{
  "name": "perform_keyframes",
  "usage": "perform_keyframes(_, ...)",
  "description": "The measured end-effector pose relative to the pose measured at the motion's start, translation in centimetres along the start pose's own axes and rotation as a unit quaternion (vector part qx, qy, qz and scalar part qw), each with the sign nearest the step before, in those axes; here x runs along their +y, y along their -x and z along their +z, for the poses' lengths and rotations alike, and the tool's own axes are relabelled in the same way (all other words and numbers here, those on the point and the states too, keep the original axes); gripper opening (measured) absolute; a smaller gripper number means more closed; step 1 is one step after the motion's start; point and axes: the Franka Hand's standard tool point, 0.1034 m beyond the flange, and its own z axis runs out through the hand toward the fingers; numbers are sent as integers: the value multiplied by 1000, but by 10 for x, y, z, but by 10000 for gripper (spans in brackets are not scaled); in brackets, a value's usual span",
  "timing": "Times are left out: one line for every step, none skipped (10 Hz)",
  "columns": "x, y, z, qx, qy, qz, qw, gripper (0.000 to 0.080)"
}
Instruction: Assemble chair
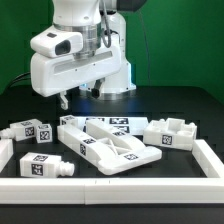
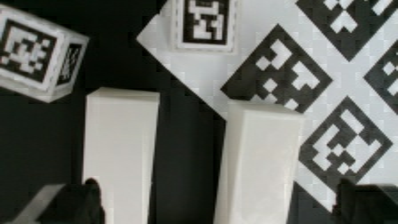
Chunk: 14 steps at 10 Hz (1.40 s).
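White chair bars lie side by side just past gripper; fingers spread wide, gripping nothing. Farther: tagged chair block, marker board. Exterior view: gripper hovers above chair frame.

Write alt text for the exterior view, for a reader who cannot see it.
A white robot arm hangs over a black table, its gripper above loose white chair parts. A chair frame with two long bars lies in the middle, smaller tagged blocks on either side, and a white rail runs along the near edge.
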Motion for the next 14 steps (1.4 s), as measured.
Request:
perform_keyframes(2, -1, 1, 0, 0, 1, 1000, 649)
perform_keyframes(12, -8, 3, -4, -3, 1, 1000, 649)
perform_keyframes(25, -22, 4, -7, -3, -12, 1000, 649)
perform_keyframes(37, -36, 5, -5, -1, -52, 999, 649)
perform_keyframes(40, -38, 8, -4, -5, -63, 998, 649)
perform_keyframes(38, -37, 8, -4, -5, -60, 998, 649)
perform_keyframes(38, -37, 9, -4, -6, -61, 998, 649)
perform_keyframes(38, -37, 12, -2, -2, -51, 999, 649)
perform_keyframes(37, -38, 21, 1, 3, -37, 999, 649)
perform_keyframes(40, -43, 30, 5, 9, -36, 999, 649)
perform_keyframes(44, -47, 39, 6, 10, -36, 999, 649)
perform_keyframes(46, -47, 45, 5, 9, -32, 999, 649)
perform_keyframes(49, -47, 51, 9, 11, -32, 999, 649)
perform_keyframes(52, -43, 56, 8, 8, -35, 999, 649)
